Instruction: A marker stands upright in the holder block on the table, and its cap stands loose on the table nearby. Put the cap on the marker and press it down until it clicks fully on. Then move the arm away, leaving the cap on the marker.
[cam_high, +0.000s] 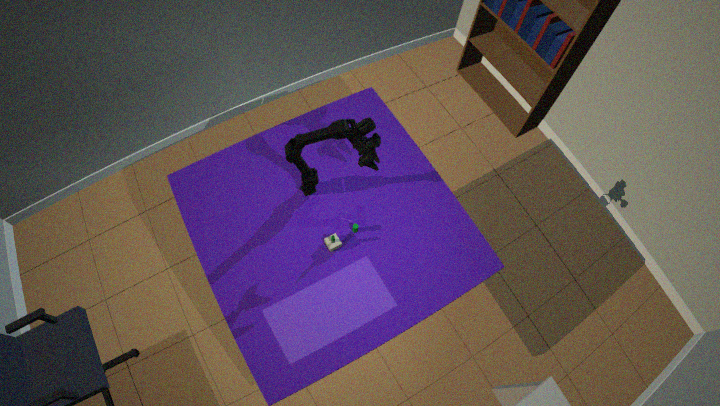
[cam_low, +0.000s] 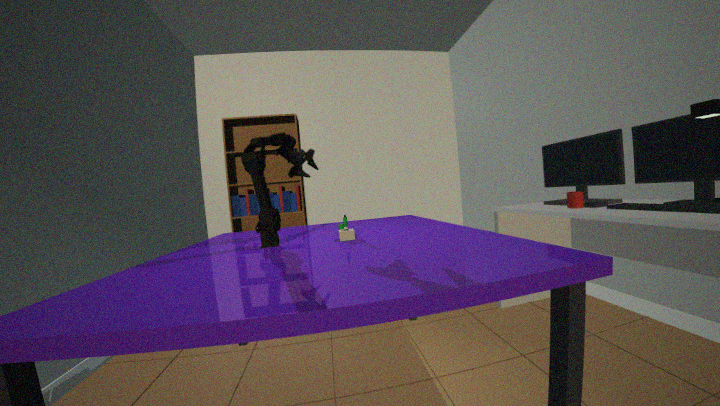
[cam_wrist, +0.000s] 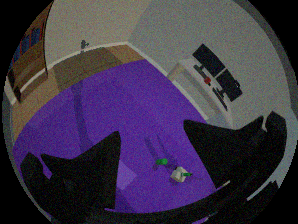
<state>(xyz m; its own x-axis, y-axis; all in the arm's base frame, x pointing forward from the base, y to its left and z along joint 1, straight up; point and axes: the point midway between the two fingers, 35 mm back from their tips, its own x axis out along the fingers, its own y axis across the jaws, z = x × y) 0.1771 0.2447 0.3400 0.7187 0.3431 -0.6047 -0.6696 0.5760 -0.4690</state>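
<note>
The pale holder block (cam_high: 330, 245) (cam_low: 346, 235) (cam_wrist: 177, 176) sits on the purple table. The green marker (cam_high: 332, 238) (cam_low: 345, 220) (cam_wrist: 187, 174) stands upright in it, its dark tip bare at the top. The green cap (cam_high: 355, 227) (cam_low: 341, 226) (cam_wrist: 161, 162) stands loose on the table a short way from the block, apart from the marker. My gripper (cam_high: 376, 162) (cam_low: 313, 172) (cam_wrist: 152, 130) is open with nothing between its fingers. It is high above the table, well away from both the cap and the block.
The table (cam_high: 428, 237) (cam_low: 453, 252) (cam_wrist: 120, 95) bears a paler rectangle (cam_high: 330, 310) beyond the block. A bookcase (cam_high: 504, 83) (cam_low: 264, 123) stands behind the table. A side desk with monitors (cam_low: 582, 158) and a red mug (cam_low: 575, 199) is off the table. A dark chair (cam_high: 55, 348) stands on the floor.
</note>
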